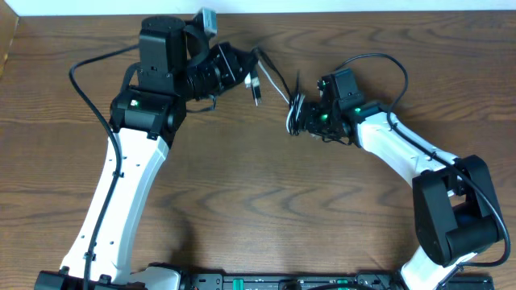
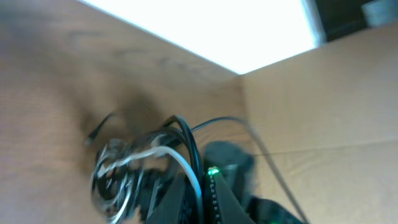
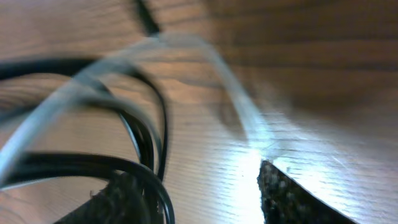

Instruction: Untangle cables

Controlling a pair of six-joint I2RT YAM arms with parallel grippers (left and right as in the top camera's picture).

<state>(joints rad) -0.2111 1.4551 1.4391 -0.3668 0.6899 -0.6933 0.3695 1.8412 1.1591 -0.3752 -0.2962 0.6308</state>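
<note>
Over the wood-grain table [image 1: 266, 209] (brown, matte), cables [image 1: 294, 113] bunch together.

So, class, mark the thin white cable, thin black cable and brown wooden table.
thin white cable [image 2: 183, 165], left wrist view, curved middle stretch.
thin black cable [image 3: 62, 163], right wrist view, lowest strand.
brown wooden table [image 1: 266, 201], overhead view, bare surface.

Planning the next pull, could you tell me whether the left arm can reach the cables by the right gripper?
Probably yes: the left gripper sits near the cables, with only tabletop between.
</note>
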